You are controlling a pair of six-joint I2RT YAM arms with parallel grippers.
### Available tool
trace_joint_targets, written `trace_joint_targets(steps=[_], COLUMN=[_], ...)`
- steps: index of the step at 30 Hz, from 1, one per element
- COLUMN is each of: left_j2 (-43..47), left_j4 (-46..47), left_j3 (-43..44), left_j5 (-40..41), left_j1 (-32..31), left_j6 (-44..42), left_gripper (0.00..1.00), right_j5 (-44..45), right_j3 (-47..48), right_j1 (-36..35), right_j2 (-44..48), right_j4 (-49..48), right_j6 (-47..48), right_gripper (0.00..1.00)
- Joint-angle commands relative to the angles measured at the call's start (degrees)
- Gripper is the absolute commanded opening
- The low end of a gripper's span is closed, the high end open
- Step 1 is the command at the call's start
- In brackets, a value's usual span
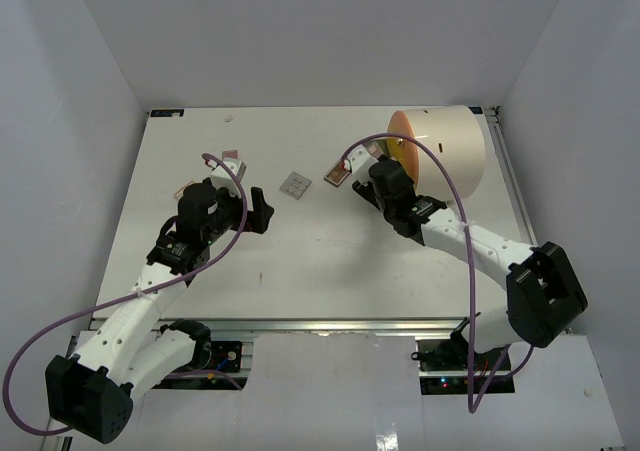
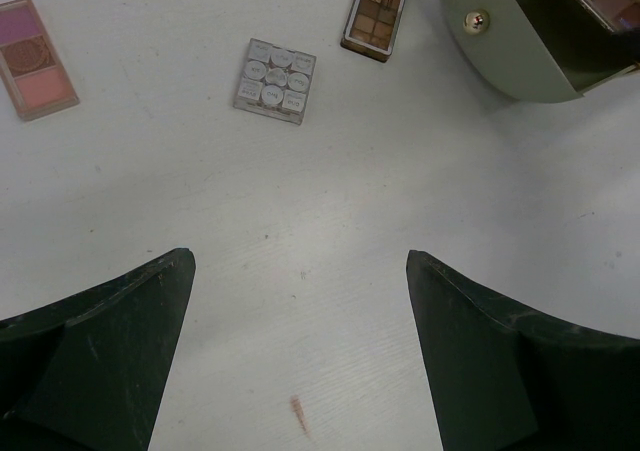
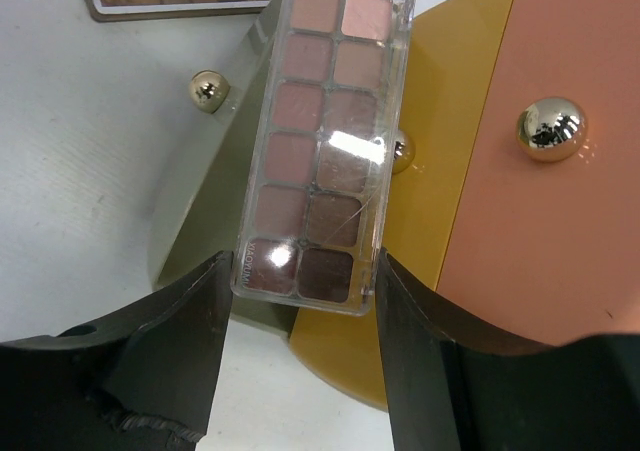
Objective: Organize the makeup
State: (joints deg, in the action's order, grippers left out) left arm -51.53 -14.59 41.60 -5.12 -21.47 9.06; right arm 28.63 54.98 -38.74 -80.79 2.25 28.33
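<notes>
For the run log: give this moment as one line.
left gripper: open, empty | right gripper: shut on pink palette | palette at green drawer

square palette (image 1: 295,184) left of long palette (image 1: 337,174), cylinder (image 1: 450,151) right of both

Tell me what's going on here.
The right gripper holds a clear palette at the open green drawer of the organizer. The left gripper hangs open and empty above the table. A grey palette, a brown palette and a pink palette lie loose, not yet put away.
</notes>
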Motion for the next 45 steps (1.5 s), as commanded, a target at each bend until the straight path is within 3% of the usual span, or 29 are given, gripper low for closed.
trace_joint_targets(steps=[1,9,24,34,38,39,41,45], left_j2=[1.6,1.7,1.6,1.2,-0.4,-1.7,-4.7,-11.5], left_j4=[0.6,0.7,0.7,1.3,2.7,3.1,4.7,6.5], left_j3=[-0.5,-0.5,-0.6,-1.0,-1.4,-1.4,-1.1,1.1], left_j5=[-0.8,-1.2,-1.6,-3.1,-8.2,-9.8,-14.0,-20.5], left_j1=[0.2,0.2,0.2,0.2,0.2,0.2,0.2,0.2], left_j6=[0.3,0.3,0.3,0.2,0.2,0.1,0.5,2.4], left_gripper=[0.98,0.98,0.98,0.98,0.98,0.98,0.98,0.98], right_j5=[8.4,11.3,6.6,-0.2,-13.9,-18.5,-39.6,-65.0], right_j3=[3.1,3.9,3.9,6.9,10.5,10.8,9.8,6.6], right_j1=[-1.1,-1.4,-1.4,-1.3,-0.6,0.0,3.0,13.6], right_j2=[-2.6,-6.8,-7.4,-2.5,2.7,5.3,10.6,16.9], right_j4=[-7.7,-9.5,-5.0,4.8,16.8,19.2,22.5,27.0], right_j6=[3.5,3.9,0.3,-3.6,-3.0,-1.2,2.0,7.0], right_gripper=[0.13,0.23,0.67,0.75,0.86,0.94,0.9,0.9])
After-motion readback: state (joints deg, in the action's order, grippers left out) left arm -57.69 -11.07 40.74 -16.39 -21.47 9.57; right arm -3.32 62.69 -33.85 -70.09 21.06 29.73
